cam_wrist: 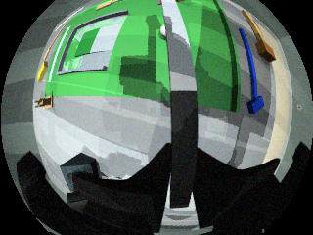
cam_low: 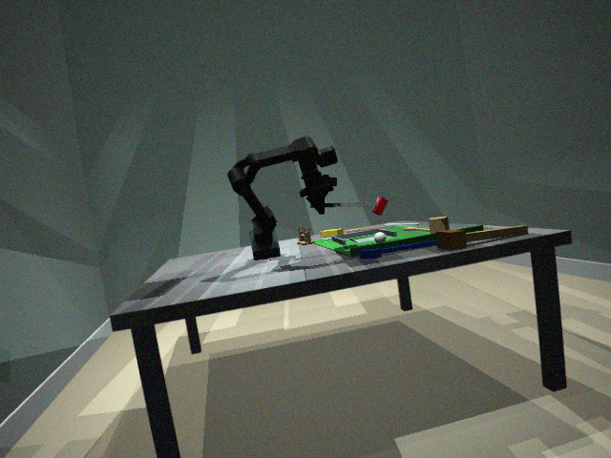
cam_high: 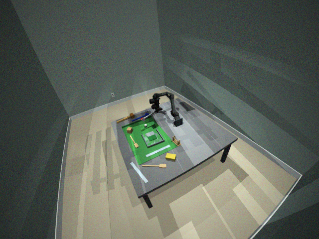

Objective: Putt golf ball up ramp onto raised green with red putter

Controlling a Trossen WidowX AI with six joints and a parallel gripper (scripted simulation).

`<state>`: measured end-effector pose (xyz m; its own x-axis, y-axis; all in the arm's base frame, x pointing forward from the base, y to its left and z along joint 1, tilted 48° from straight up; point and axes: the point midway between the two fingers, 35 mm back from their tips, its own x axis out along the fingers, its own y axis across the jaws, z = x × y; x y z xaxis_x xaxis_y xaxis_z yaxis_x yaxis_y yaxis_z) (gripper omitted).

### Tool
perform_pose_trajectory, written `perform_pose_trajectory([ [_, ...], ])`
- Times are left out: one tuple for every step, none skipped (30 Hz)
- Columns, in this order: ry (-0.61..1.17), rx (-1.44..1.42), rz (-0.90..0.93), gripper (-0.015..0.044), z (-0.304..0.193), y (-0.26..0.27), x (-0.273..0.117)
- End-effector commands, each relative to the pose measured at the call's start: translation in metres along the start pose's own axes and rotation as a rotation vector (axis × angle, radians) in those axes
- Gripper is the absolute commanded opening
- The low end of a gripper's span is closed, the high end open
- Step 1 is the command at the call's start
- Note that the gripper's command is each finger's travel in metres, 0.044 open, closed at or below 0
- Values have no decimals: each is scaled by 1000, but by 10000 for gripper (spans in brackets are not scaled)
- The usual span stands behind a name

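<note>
My gripper (cam_high: pixel 155 110) (cam_low: pixel 321 205) (cam_wrist: pixel 177 147) is shut on the grey shaft of the red putter (cam_high: pixel 148 115) (cam_low: pixel 379 204) and holds it level in the air over the back edge of the green mat (cam_high: pixel 142 155) (cam_low: pixel 340 245) (cam_wrist: pixel 137 39). The red head points away from the arm. The white golf ball (cam_high: pixel 145 125) (cam_low: pixel 379 237) (cam_wrist: pixel 162 29) lies on the mat below the putter's far end. The raised green (cam_high: pixel 152 138) (cam_low: pixel 362 234) (cam_wrist: pixel 88 42), a grey platform with a dark green square, sits in the mat's middle.
A blue putter (cam_high: pixel 140 117) (cam_low: pixel 394 250) (cam_wrist: pixel 250 66) and a wooden mallet (cam_high: pixel 125 118) (cam_low: pixel 452 239) lie behind the mat. A wooden block (cam_high: pixel 129 129), two wooden putters (cam_high: pixel 134 141) (cam_high: pixel 154 166), a yellow block (cam_high: pixel 170 156), a small wooden rack (cam_high: pixel 176 141) and a white strip (cam_high: pixel 139 172) lie around.
</note>
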<state>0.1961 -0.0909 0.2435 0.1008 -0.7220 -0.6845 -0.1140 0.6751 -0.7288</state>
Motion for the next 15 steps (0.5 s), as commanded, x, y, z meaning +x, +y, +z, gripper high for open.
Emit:
perform_pose_trajectory([
  [6, 104, -35, 0, -21, -16, -3],
  [8, 117, -39, 0, -24, -18, -4],
  [8, 121, -40, 0, -25, -19, -4],
  [8, 121, -40, 0, -25, -19, -4],
  [8, 121, -40, 0, -25, -19, -4],
  [8, 121, -40, 0, -25, -19, -4],
  [10, 122, -40, 0, -25, -19, -3],
  [14, 125, -40, 0, -25, -19, -2],
  [19, 128, -40, 0, -25, -19, -1],
  [25, 133, -40, 0, -25, -19, 1],
  [33, 139, -39, 0, -25, -19, 3],
  [43, 145, -39, 0, -25, -19, 6],
  [54, 153, -38, 0, -25, -20, 10],
  [65, 161, -37, 0, -25, -20, 13],
  [76, 169, -37, 0, -25, -20, 16],
])
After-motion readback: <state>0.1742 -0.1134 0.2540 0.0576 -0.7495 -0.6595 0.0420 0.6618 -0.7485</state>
